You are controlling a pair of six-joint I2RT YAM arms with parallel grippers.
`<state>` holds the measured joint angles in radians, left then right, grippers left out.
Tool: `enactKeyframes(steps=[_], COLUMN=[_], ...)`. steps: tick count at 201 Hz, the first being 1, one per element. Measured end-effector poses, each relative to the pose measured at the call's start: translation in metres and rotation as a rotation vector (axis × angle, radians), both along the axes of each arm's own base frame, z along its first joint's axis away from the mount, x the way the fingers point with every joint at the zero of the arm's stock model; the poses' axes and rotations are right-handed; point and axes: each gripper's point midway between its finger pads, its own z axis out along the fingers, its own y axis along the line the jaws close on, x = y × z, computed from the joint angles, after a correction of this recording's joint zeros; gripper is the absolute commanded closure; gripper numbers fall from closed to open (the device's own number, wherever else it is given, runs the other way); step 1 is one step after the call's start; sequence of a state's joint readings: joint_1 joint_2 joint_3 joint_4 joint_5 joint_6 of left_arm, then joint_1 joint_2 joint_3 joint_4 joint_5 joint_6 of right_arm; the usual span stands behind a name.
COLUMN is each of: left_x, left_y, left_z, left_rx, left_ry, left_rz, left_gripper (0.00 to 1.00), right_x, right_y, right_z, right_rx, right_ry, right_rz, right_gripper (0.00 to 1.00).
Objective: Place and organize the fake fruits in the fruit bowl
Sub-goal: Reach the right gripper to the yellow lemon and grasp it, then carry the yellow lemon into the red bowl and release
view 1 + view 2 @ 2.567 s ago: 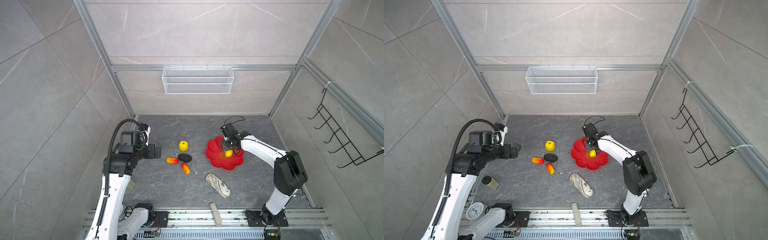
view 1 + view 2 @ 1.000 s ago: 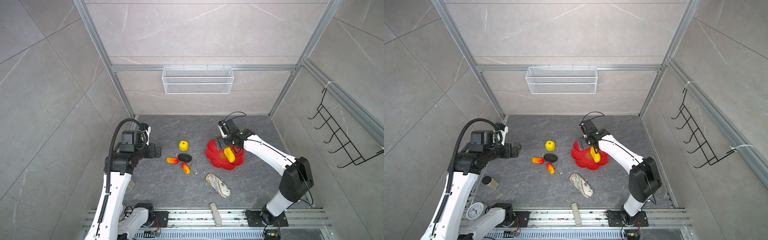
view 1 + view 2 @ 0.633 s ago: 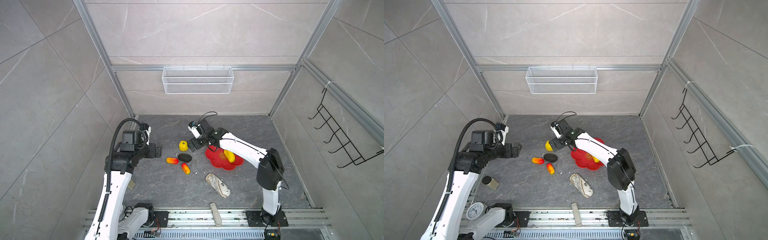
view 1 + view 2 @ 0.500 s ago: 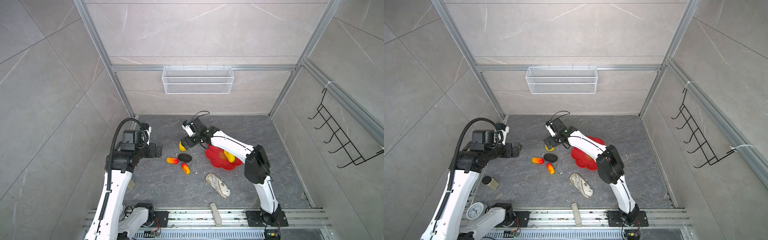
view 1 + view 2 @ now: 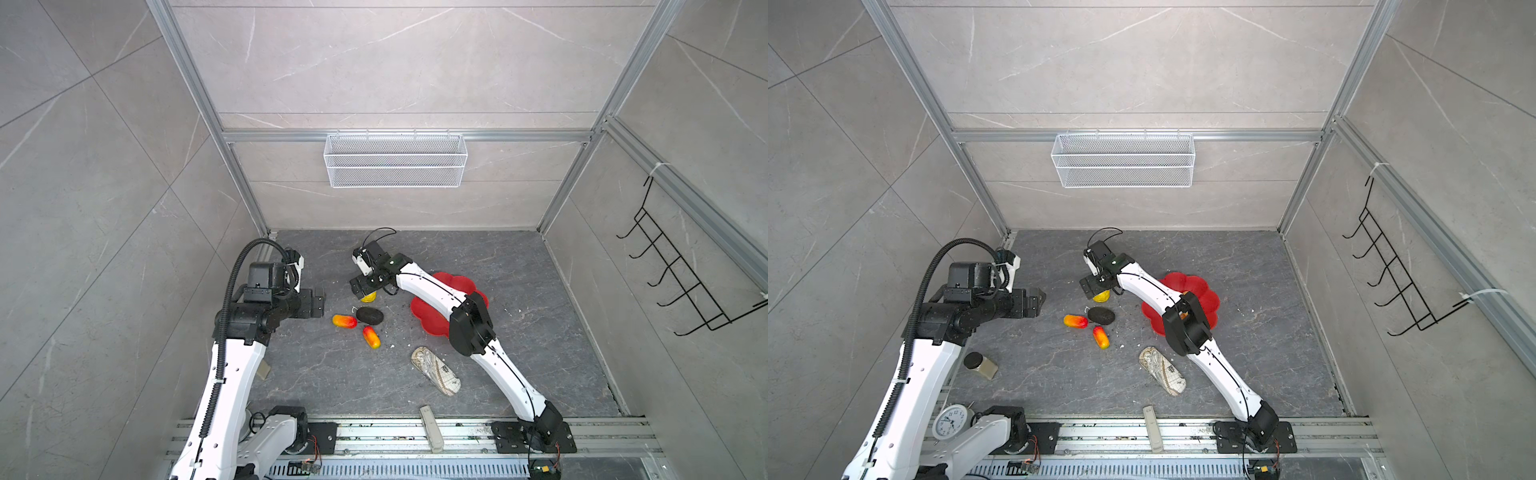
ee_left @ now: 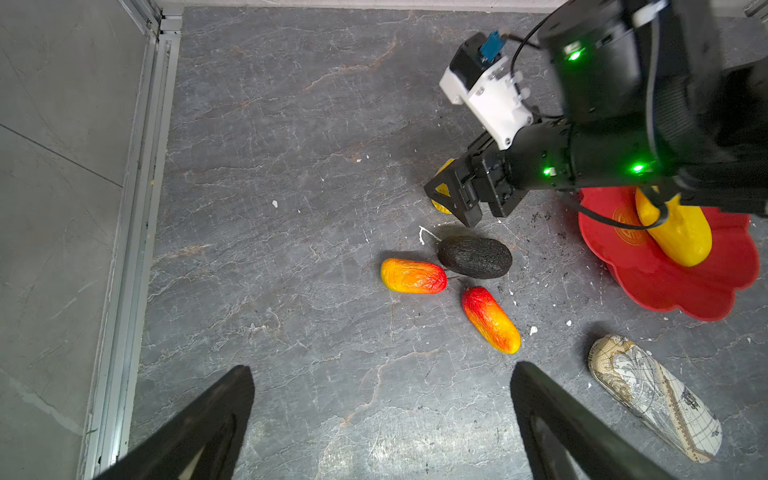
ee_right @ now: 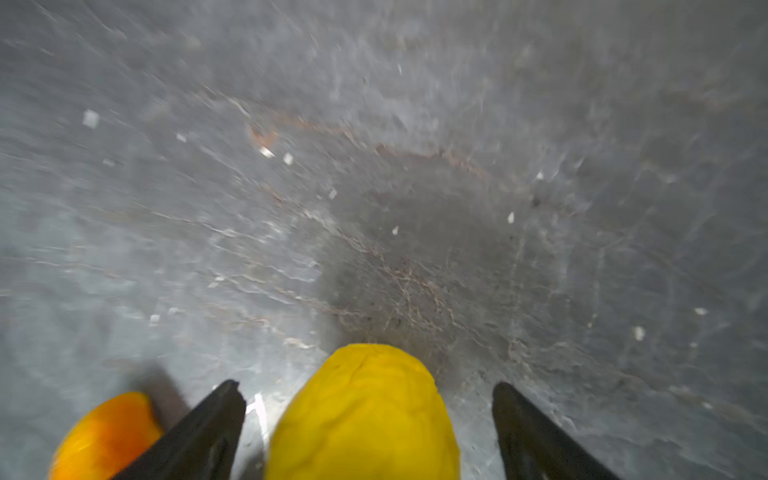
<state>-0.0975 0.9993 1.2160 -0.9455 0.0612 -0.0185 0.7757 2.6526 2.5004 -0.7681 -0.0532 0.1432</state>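
A wire basket is hanging on the back wall, and a black hook rack is hanging on the right wall. A patterned case is lying on the stone floor. A beige bar is resting on the front rail. In a top view, a dark-lidded jar is sitting at the front left, with a clock near it.

- Grey stone-look bench, flecked with white crumbs.
- Red scalloped bowl right of centre.
- Left of the bowl: bumpy yellow fruit, with a black fruit near it.
- Red-yellow fruit just beside the black one; second red-yellow fruit nearer the front.
- Patterned case near the front.
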Motion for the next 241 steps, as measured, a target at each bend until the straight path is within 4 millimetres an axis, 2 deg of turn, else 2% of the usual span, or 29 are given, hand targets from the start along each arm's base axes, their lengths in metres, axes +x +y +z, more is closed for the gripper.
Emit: enactKeyframes(steps=[22, 44, 65, 88, 107, 132, 159, 170, 185, 201, 219, 241], left_x=[0.000, -0.001, -0.001, -0.002, -0.002, -0.001, -0.001, -0.001, -0.001, -0.001, -0.001, -0.001], left_y=[0.000, 0.000, 0.001, 0.001, 0.001, 0.000, 0.000, 0.001, 0.000, 0.001, 0.000, 0.000], left_z=[0.000, 0.001, 0.002, 0.003, 0.003, 0.003, 0.002, 0.001, 0.000, 0.000, 0.000, 0.000], left_rx=[0.000, 0.000, 0.001, 0.001, 0.001, 0.001, 0.001, 0.001, 0.001, 0.001, 0.000, -0.001], left_ry=[-0.002, -0.005, -0.009, -0.012, -0.012, -0.014, -0.013, -0.010, -0.010, -0.011, -0.010, -0.010], left_rz=[0.000, 0.000, 0.002, 0.002, 0.002, 0.001, 0.001, 0.001, 0.001, 0.002, 0.000, -0.001], left_gripper=[0.00, 0.00, 0.00, 0.00, 0.00, 0.00, 0.00, 0.00, 0.00, 0.00, 0.00, 0.00], right_x=[-0.004, -0.003, -0.002, -0.004, -0.006, -0.013, -0.029, -0.033, -0.036, -0.037, -0.041, -0.047], right_y=[-0.005, -0.006, -0.007, -0.011, -0.016, -0.033, -0.070, -0.092, -0.128, -0.169, -0.214, -0.244], right_z=[-0.015, -0.015, -0.015, -0.010, 0.007, 0.054, 0.111, 0.127, 0.136, 0.131, 0.109, 0.076], right_rx=[-0.035, -0.039, -0.040, -0.053, -0.061, -0.066, -0.043, -0.033, -0.036, -0.059, -0.110, -0.161], right_ry=[0.028, 0.024, 0.017, 0.011, -0.009, -0.073, -0.150, -0.176, -0.195, -0.195, -0.163, -0.108], right_rz=[-0.005, -0.008, -0.014, -0.014, -0.011, -0.006, -0.028, -0.058, -0.110, -0.178, -0.255, -0.306], right_gripper=[0.22, 0.35, 0.40, 0.51, 0.51, 0.52, 0.54, 0.54, 0.54, 0.55, 0.55, 0.55])
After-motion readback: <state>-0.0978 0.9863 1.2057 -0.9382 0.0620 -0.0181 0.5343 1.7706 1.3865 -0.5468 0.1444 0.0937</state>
